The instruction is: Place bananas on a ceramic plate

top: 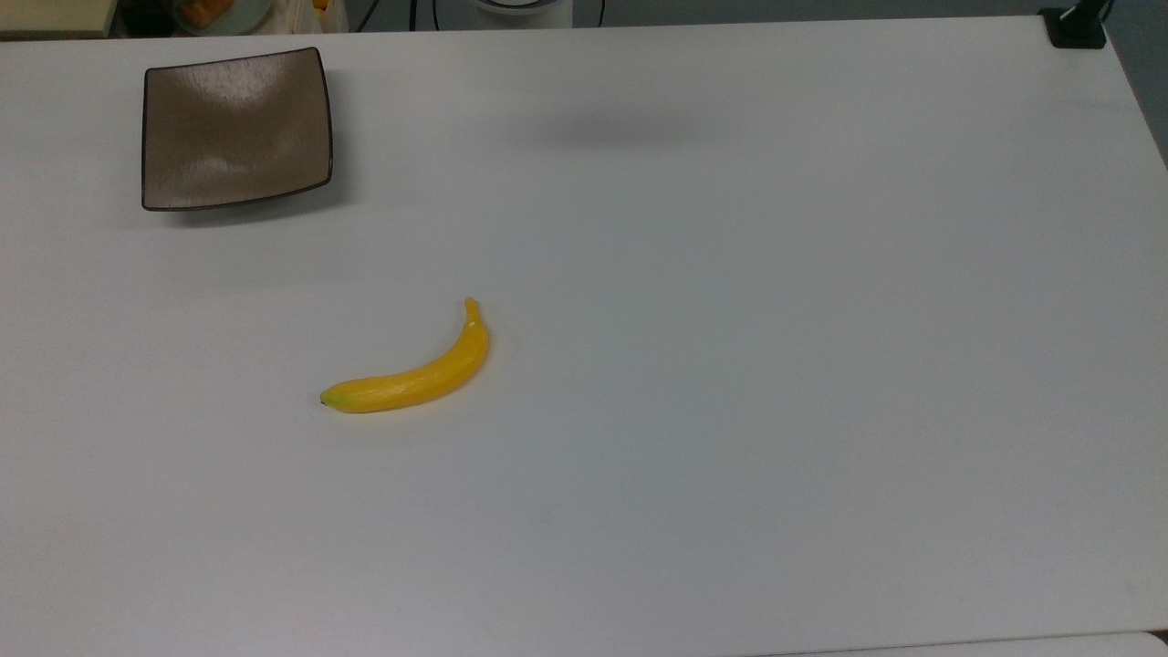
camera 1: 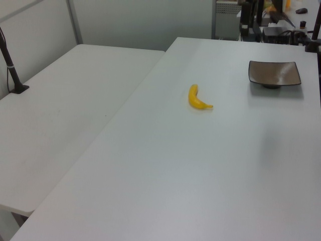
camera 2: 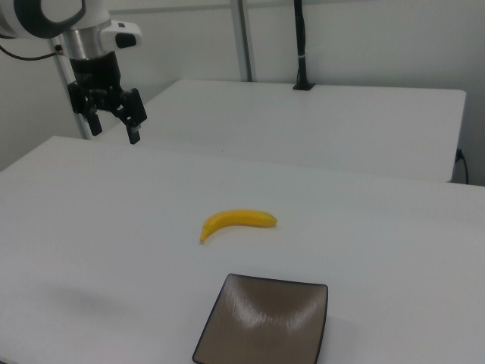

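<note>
You see the banana (top: pixel 415 374) lying flat on the white table (top: pixel 776 365), well apart from the empty ceramic plate (top: pixel 235 128) near the top view's upper left corner; its stem points up, its dark tip left.

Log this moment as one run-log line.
gripper: open, high over table, holding nothing | banana: flat on table, untouched | ceramic plate: bare, apart from banana | stage: before approach
</note>
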Tool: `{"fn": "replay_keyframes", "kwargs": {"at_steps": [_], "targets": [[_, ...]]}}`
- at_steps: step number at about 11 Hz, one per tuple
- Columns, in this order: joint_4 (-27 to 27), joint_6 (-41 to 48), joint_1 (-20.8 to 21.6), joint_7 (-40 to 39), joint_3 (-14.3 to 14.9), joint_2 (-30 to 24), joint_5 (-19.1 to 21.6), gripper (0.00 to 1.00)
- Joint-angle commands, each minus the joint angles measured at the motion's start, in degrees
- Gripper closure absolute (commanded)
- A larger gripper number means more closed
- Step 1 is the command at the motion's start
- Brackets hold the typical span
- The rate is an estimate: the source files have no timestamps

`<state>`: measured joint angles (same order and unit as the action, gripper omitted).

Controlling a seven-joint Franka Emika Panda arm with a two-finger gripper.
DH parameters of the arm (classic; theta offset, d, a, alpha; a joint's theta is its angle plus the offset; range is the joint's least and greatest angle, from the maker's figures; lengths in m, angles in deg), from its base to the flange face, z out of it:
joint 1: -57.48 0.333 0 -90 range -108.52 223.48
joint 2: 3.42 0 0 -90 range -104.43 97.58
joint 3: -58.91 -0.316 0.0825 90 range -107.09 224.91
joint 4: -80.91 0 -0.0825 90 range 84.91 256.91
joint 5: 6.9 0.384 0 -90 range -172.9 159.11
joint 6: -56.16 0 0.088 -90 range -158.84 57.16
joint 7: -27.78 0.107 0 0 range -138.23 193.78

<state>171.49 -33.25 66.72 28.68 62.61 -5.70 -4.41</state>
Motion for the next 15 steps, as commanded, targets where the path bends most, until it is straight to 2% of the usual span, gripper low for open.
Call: {"fn": "replay_keyframes", "kwargs": {"at_steps": [1,3,5,9,11,15], "targets": [[-2.8,1.5,0.4,4.3,0.7,0.2,1.0,0.0],[-7.2,1.6,0.4,12.6,0.8,3.0,1.0,0.0],[-9.3,1.0,0.2,23.6,0.6,5.8,0.9,0.0],[-15.4,-1.8,-0.8,40.1,0.4,12.4,0.9,0.0],[-14.8,-7.7,-1.8,42.0,0.3,13.8,2.3,0.0],[-15.3,-14.5,-3.3,41.4,0.0,19.8,1.9,0.0]]}}
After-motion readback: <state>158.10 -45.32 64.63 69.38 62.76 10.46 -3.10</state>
